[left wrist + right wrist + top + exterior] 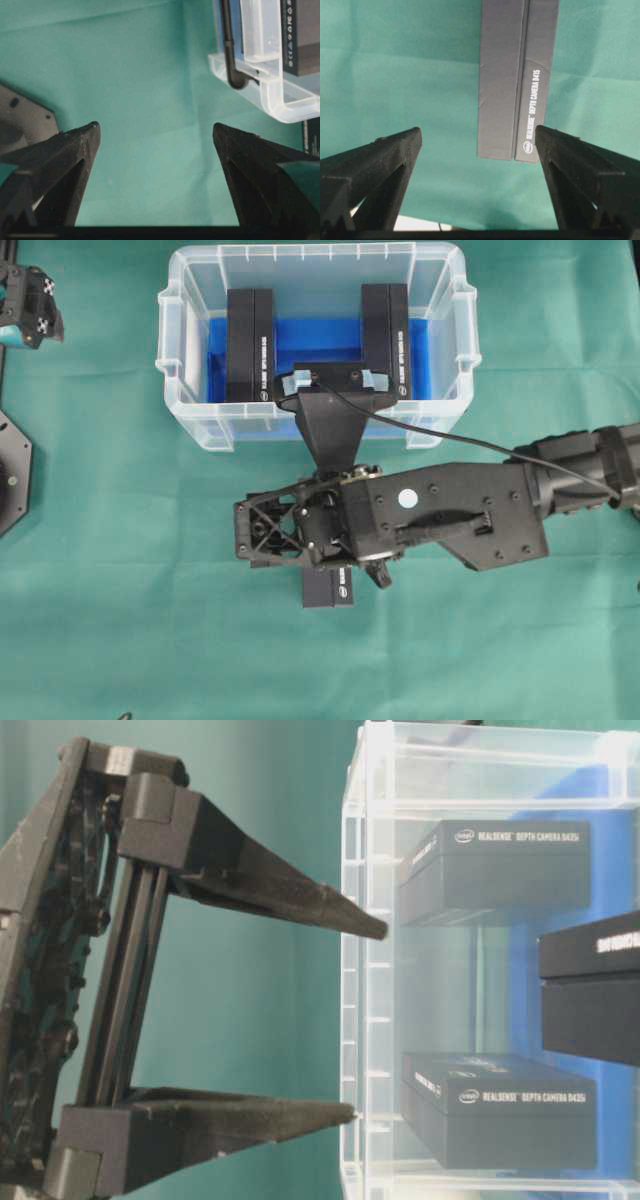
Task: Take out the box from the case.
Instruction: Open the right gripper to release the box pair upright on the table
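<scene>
Two dark boxes stand in the case in the overhead view, one toward its left wall and one toward its right, on the blue lining; the case sits at the far middle of the green-covered desk. A third box lies on the cloth outside, near the desk's middle, mostly hidden under the right gripper, which hangs above it. The left gripper shows only at the far left corner.

At table level, one gripper's fingers stand spread wide just beside the clear wall of the case, their tips close to it; whether they touch is unclear. Behind the wall two boxes are seen, and part of another dark box juts in at the right edge.

From the left wrist, both fingers are spread over bare cloth, with a corner of the case at upper right.

From the right wrist, spread fingers hold nothing; the box on the cloth lies beyond them, nearer the right-hand finger.
</scene>
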